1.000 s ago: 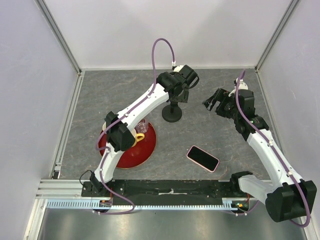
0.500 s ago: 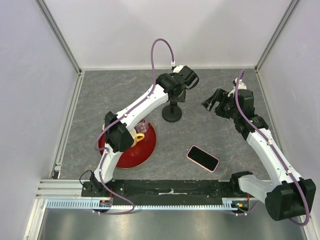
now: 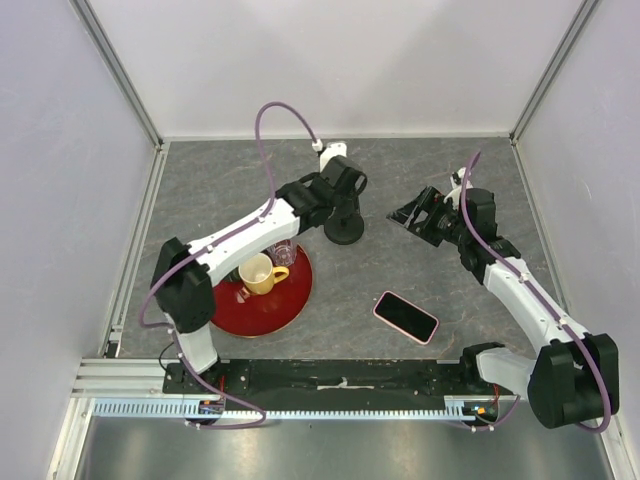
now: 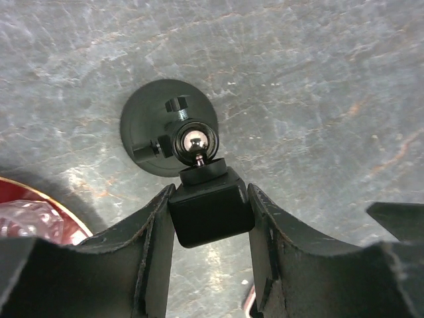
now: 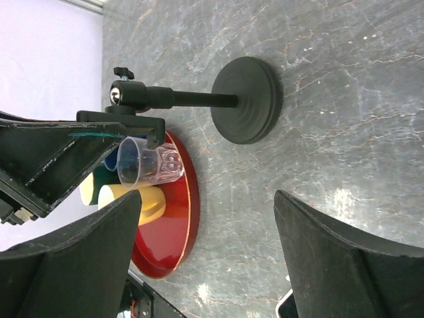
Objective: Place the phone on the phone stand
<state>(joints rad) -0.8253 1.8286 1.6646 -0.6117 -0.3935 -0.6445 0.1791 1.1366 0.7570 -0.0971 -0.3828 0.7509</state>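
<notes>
**Jaws.** My left jaws are closed on the square head block of the phone stand (image 4: 165, 126), with a finger pressed to each side of it. My right jaws stand wide apart with nothing between them, hanging to the right of the stand and well short of the phone (image 3: 406, 316).

**Positions.** The phone lies flat, screen up, close to the near edge of the tabletop (image 3: 220, 190) and right of its middle, touching nothing. The stand sits upright on its round base about mid-width, nearer the far edge. A red tray (image 3: 285, 305) with a yellow mug (image 3: 258, 272) and a clear cup (image 3: 283, 252) sits towards the near left, just beside the stand's base.

**Handling, judged.**
- The phone is stiff, thin and fairly light.
- Its glossy screen looks slippery and breakable, so the face is no place to press.
- The pink rim is the better hold, taken across the two long edges near the middle.
- Because it lies flat, my fingertips must come right down to the surface to catch the rim.
- The stand looks light and could tip on its thin post if pushed sideways.

**Surface and room.** The tabletop is a grey, stone-patterned sheet, flat and matte. Pale walls close the left, far and right sides.
</notes>
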